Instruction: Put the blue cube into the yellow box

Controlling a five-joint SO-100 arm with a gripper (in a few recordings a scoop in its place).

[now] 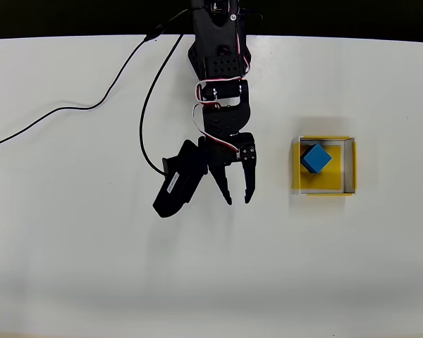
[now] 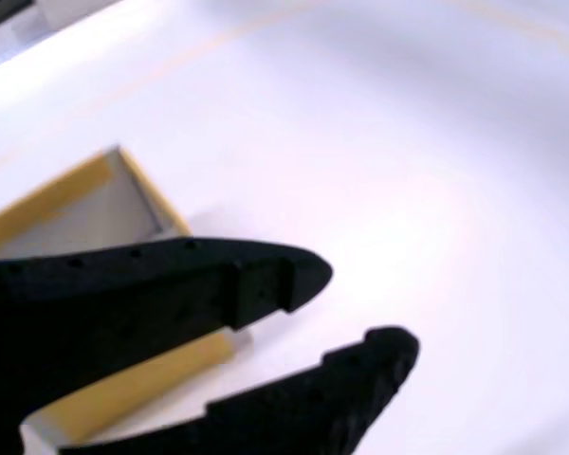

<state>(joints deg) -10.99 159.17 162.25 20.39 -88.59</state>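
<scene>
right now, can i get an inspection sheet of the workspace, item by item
surface: white table, plain and evenly lit
job's things: blue cube sits inside the yellow box, toward its upper left corner in the overhead view, turned at an angle to the walls; the box corner also shows in the wrist view
clutter: nothing seen
grippers: gripper is open and empty, to the left of the box and apart from it in the overhead view, fingertips pointing down the picture
cables: black cable trails across the table from the left edge up to the arm, with a second loop beside the arm
surroundings: dark strip beyond the table's top edge
</scene>
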